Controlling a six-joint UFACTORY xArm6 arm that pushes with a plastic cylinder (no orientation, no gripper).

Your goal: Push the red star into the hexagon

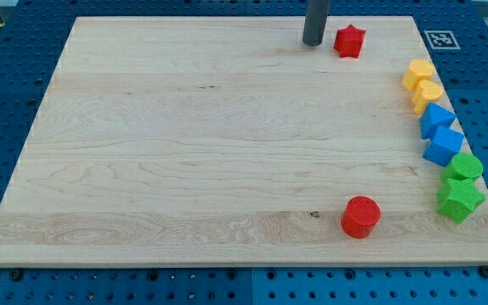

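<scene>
The red star (349, 40) lies near the view's top, right of centre, on the wooden board (185, 152). My tip (313, 42) stands just left of the star, a small gap apart. A yellow hexagon (417, 74) lies at the board's right edge, to the right of and below the star. A yellow block (427, 96) touches it from below.
Down the right edge run two blue blocks (436, 119) (443, 146), a green cylinder and a green star (459, 199). A red cylinder (361, 216) lies near the bottom, right of centre. A fiducial tag (438, 39) marks the top right corner.
</scene>
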